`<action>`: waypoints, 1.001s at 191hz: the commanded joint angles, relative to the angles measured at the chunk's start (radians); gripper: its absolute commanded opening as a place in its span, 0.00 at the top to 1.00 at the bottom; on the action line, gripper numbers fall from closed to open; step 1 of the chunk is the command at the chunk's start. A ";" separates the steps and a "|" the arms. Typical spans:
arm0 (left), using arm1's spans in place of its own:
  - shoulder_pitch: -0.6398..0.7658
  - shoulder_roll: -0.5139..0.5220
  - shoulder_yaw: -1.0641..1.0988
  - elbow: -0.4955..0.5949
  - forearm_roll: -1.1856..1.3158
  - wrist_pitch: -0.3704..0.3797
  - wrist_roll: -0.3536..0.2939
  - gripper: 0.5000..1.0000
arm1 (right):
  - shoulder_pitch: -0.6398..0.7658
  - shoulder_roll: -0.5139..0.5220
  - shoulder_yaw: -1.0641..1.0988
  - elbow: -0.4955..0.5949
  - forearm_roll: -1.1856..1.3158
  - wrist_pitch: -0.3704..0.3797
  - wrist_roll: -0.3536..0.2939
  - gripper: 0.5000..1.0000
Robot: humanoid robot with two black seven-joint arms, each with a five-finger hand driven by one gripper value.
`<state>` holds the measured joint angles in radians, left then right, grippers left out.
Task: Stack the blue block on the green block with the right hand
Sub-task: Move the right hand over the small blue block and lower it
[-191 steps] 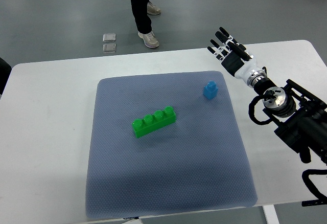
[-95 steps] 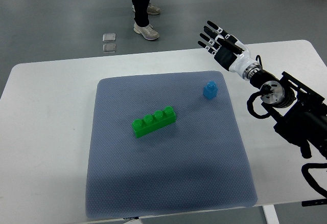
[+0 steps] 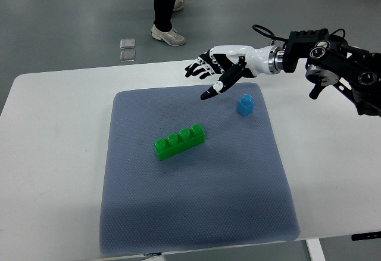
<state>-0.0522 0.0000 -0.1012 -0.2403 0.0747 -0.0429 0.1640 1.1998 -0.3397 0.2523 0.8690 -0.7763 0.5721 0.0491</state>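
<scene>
Setting: grey floor behind a white counter (image 3: 53, 154); a person's legs and shoe (image 3: 162, 33) stand beyond its far edge, with two small square tiles (image 3: 127, 49) on the floor nearby.
Surface: grey-blue mat (image 3: 196, 207) covers the counter's middle and carries both blocks.
Right robot hand (image 3: 217, 73): reaches in from the right edge, white palm, black fingers spread and pointing left and toward the near side, holding nothing; it hovers over the mat's far edge.
Left robot hand: not in view.
Blue block (image 3: 244, 104): stands on the mat's far right part, upright, free of any touch.
Key relation: blue block lies just beside the robot hand, to its right and nearer the camera, under the wrist side more than the fingertips; the fingertips overshoot it to the left.
Judgement on next move: robot hand likely needs to draw back right and lower so the fingers bracket the block.
Blue block, look: small, single stud on top, bright sky-blue, roughly as wide as deep, no marked long axis.
Green block (image 3: 180, 141): four studs in a row, long axis running from near-left to far-right, lying near the mat's middle, well apart from the blue block, to its left and nearer.
Task state: stacking not yet begun; blocks separate.
</scene>
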 commanded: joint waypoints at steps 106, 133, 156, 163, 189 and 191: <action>0.000 0.000 0.000 -0.011 -0.001 0.000 0.000 0.00 | 0.451 -0.019 -0.536 0.216 -0.185 0.035 0.001 0.15; 0.000 0.000 0.000 -0.011 -0.001 0.000 0.000 0.00 | 0.437 0.005 -0.559 0.216 -0.267 0.017 0.009 0.15; 0.000 0.000 0.000 -0.010 -0.001 0.000 0.000 0.00 | 0.426 0.011 -0.565 0.206 -0.308 -0.014 0.012 0.15; 0.000 0.000 0.000 -0.010 -0.001 0.000 0.000 0.00 | 0.426 0.018 -0.567 0.202 -0.325 -0.023 0.012 0.15; 0.000 0.000 0.001 -0.011 -0.001 0.000 0.000 0.00 | 0.414 0.038 -0.567 0.166 -0.356 -0.055 0.008 0.15; 0.000 0.000 0.001 -0.011 -0.001 0.000 0.000 0.00 | 0.414 0.038 -0.567 0.166 -0.356 -0.055 0.008 0.15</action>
<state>-0.0521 0.0000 -0.1001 -0.2501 0.0735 -0.0431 0.1640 1.6239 -0.3159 -0.3139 1.0610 -1.1165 0.5399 0.0608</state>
